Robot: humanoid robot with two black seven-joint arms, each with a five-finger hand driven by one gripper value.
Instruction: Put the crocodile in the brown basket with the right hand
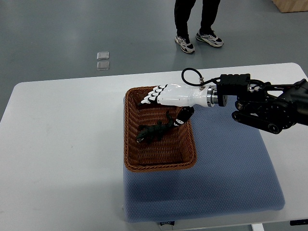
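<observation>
Basket (128,137) rough woven wicker; hand (173,95) glossy wht plastic; mat (231,178) textured cloth.

**White hand, black arm**

The right hand (169,97) has a glossy white shell. Its fingers (153,95) are banded in white and black, with dark tips. A silver metal ring (211,96) joins it to a bulky black forearm (265,109) built of blocky, ribbed segments. A thin black cable (189,71) loops out at the wrist.

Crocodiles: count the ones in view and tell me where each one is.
1. The toy crocodile lies inside the brown wicker basket, just beside the thumb of the right hand. The hand covers the basket's far end, so another could hide there.
</observation>
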